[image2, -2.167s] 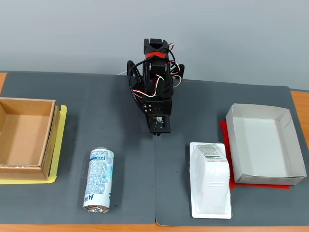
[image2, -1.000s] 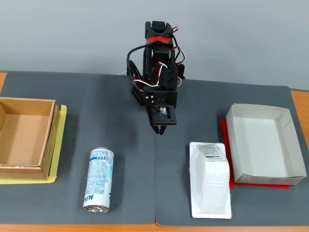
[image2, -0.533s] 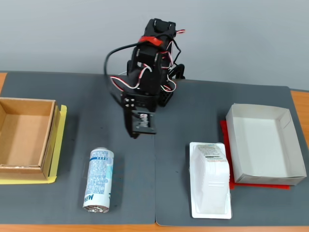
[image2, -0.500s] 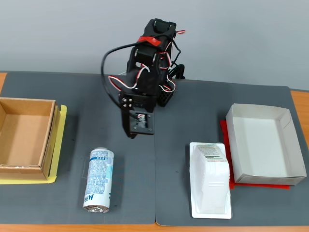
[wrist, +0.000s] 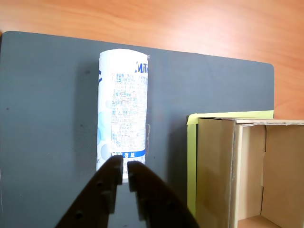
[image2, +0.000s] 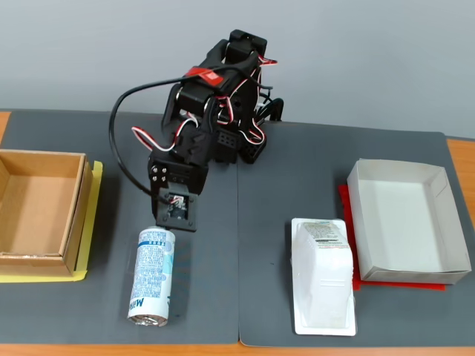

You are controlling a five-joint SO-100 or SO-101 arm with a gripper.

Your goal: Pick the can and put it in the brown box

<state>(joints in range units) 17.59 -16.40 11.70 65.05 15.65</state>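
Note:
The can (wrist: 122,111) lies on its side on the dark grey mat, white and light blue with blue lettering. In the fixed view the can (image2: 152,274) points its silver end toward the front edge. My gripper (wrist: 124,166) is shut and empty, with its fingertips just over the can's near end. In the fixed view the gripper (image2: 175,215) hangs above the can's far end. The brown box (wrist: 216,166) stands open to the right of the can in the wrist view. In the fixed view the brown box (image2: 80,204) is at the left, and it is empty.
A white plastic package (image2: 323,278) lies right of centre. A white tray-like box (image2: 404,222) sits on a red sheet at far right. A yellow sheet (image2: 95,222) lies under the brown box. The arm's base (image2: 230,111) stands at the back.

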